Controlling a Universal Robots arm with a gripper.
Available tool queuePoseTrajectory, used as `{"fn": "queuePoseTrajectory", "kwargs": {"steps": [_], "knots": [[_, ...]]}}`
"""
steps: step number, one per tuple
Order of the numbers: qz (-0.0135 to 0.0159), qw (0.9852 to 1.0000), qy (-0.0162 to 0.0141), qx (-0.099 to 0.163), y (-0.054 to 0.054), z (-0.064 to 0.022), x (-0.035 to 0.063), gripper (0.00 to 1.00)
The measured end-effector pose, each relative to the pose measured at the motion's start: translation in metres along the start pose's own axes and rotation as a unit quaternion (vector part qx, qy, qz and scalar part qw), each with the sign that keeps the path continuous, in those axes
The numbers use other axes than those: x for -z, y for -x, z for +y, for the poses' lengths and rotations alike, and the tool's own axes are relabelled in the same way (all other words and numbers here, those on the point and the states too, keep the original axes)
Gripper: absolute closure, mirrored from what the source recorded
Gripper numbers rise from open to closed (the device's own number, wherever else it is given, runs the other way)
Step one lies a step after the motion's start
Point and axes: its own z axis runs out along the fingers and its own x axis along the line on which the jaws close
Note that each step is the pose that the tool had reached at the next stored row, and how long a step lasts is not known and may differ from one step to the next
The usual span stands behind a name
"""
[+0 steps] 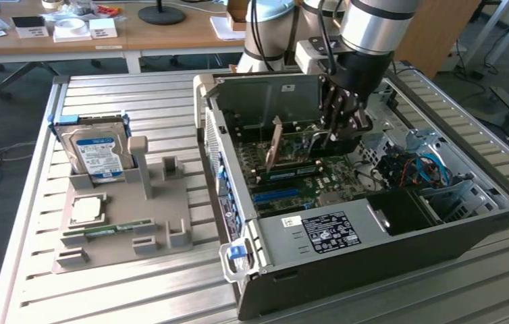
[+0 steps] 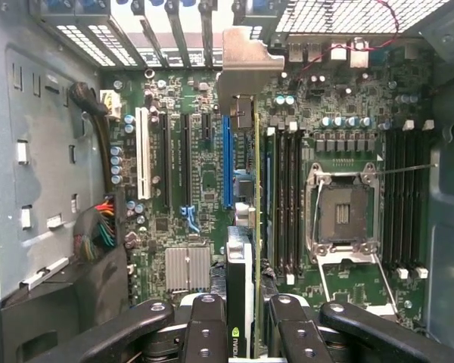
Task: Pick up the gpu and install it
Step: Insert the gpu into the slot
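Slatted metal table [image 1: 128, 297], open computer case [image 1: 372, 270]: gpu lifted, not visibly seated
Gripper [image 1: 340, 135] fingers clamp the gpu [image 2: 242, 287] edge-on just above the motherboard [image 2: 189, 189] slots, silver bracket toward the case's rear openings; pickup looks done, seating seems left. A green logo marks the gpu; the case sticker [image 1: 327, 233] print is unreadable

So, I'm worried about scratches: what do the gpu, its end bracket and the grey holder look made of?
The gpu: circuit board, likely fibreglass, judging by its thin green edge. Its end bracket: bare sheet metal, dull silver with a bent tab. The grey holder: probably matte plastic, uniform colour and blocky moulded shapes.
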Motion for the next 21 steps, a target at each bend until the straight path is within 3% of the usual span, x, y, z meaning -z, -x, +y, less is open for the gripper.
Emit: {"fn": "queuePoseTrajectory", "kwargs": {"steps": [13,21], "knots": [[0.0000,1.0000,0.0000,0.000,-0.006,0.0021,-0.0042,0.74],[0.0000,1.0000,0.0000,0.000,-0.006,0.0045,-0.0132,0.74]]}}
